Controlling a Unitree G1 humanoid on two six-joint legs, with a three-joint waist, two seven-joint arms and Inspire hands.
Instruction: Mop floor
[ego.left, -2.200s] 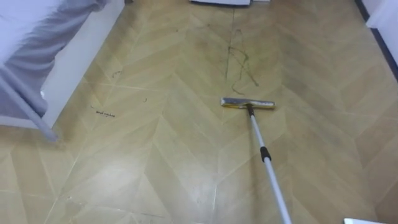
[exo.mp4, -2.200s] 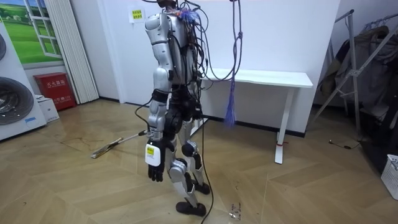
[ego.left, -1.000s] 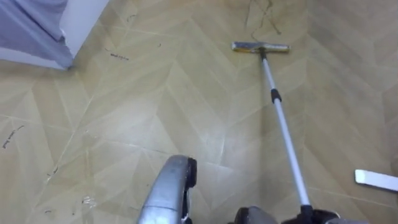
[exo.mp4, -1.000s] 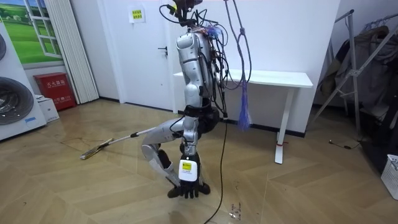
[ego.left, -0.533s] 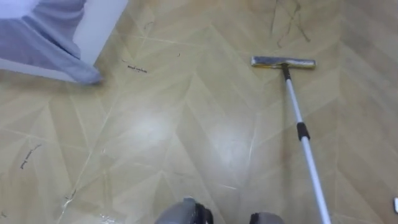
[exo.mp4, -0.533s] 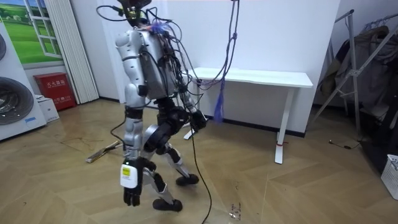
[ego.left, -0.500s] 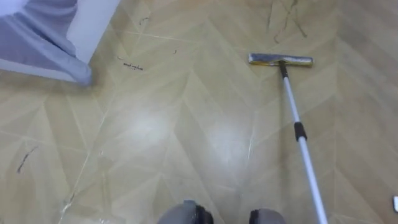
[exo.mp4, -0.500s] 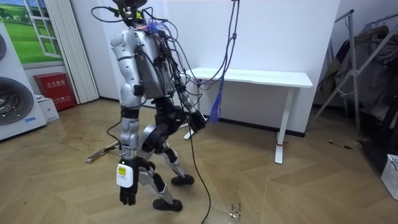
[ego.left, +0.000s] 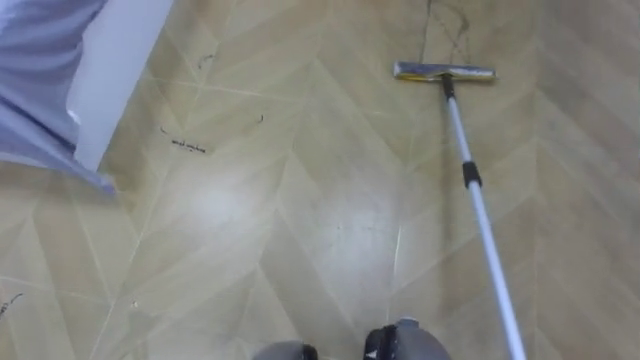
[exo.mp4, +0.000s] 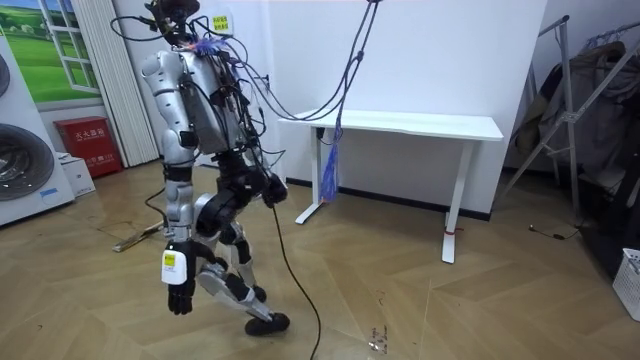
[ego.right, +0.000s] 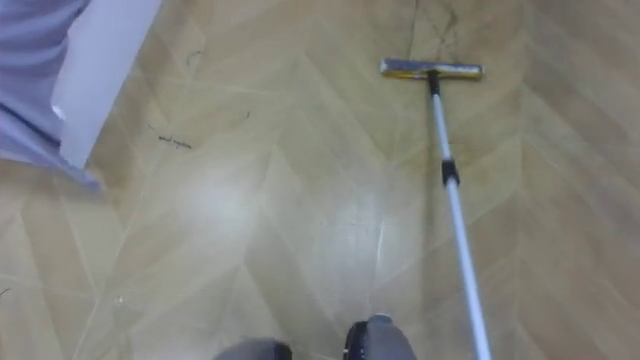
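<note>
The mop lies on the wooden floor ahead of me. Its flat head (ego.left: 444, 71) rests just below a dark scribble (ego.left: 446, 18) on the boards. Its pale pole (ego.left: 478, 215) with a black collar runs back toward me and leaves the eye view at the lower right. In the room view the mop head (exo.mp4: 127, 243) lies on the floor beyond my legs, at the room view's left. My left hand (exo.mp4: 178, 296) hangs by my thigh with relaxed fingers and holds nothing. I stand mid-stride, facing the room view's left.
A white piece of furniture (ego.left: 122, 60) draped with grey cloth (ego.left: 40, 70) stands at my front left. Small dark marks (ego.left: 185, 147) dot the floor near it. Behind me is a white desk (exo.mp4: 400, 126), and ahead of me are a washing machine (exo.mp4: 20, 165) and a red box (exo.mp4: 88, 142).
I have stepped toward the room view's left, and the mop head has slid the same way over the floor. The eye view has shifted with my walk. My left hand still hangs.
</note>
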